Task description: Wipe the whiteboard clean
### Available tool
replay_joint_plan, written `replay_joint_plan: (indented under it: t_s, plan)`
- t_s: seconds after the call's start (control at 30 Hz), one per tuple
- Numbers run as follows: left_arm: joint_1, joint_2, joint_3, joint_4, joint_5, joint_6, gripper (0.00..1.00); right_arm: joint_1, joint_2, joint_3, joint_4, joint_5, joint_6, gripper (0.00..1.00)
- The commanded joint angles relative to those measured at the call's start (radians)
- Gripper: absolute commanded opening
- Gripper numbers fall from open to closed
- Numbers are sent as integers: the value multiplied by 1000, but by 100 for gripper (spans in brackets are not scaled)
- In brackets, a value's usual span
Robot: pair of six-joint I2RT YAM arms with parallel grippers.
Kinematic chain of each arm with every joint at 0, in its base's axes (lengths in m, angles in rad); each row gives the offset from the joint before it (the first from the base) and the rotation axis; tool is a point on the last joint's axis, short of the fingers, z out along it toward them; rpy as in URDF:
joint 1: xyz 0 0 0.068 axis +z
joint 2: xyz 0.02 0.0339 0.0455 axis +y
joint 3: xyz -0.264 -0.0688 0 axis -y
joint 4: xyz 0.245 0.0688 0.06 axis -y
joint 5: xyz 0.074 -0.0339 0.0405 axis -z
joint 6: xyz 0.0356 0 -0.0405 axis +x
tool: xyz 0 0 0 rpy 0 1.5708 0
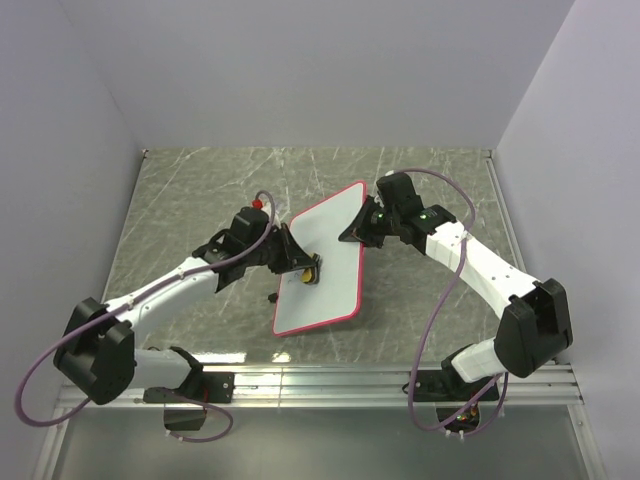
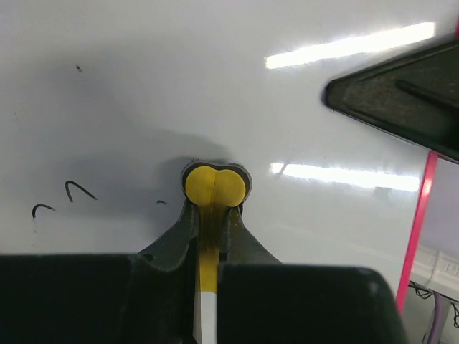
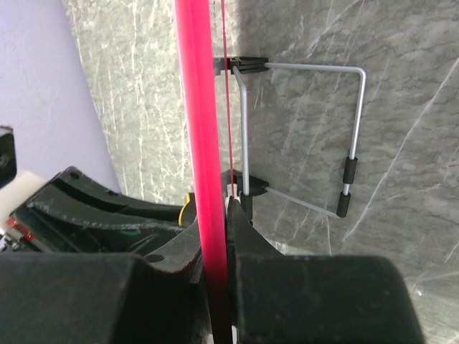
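The right pincer is clamped shut on the thin pink-red rim of the large flat white whiteboard with rounded corners. This grip seems meant to brace the board so it does not slide or tip under rubbing. Just beyond that pincer, behind the board, a thin grey wire stand with black sleeves juts out over the grey marbled desk. The board therefore looks propped at a tilt rather than lying flat.

The left pincer is closed on the stem of a small yellow bone-shaped eraser. The eraser's rounded head sits straight ahead of the fingertips, pressed against the board face, the pose for wiping.

The whiteboard lies between the two pincers, its face towards the left one and its far edge in the right one. The surface is glossy with bright light streaks and mostly clean. A few small dark hooked marks remain to the left of the left pincer, with a tiny fleck further ahead, so the erasing looks nearly but not fully done.
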Motion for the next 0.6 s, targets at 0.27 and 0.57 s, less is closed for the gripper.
replay_joint_plan:
  t_s: [0.27, 0.57]
  plan:
    - [56, 177, -123, 54, 59, 73, 0, 18, 39, -16, -31, 102, -38, 0]
    - [105, 208, -243, 78, 56, 113, 0, 18, 22, -40, -34, 113, -32, 0]
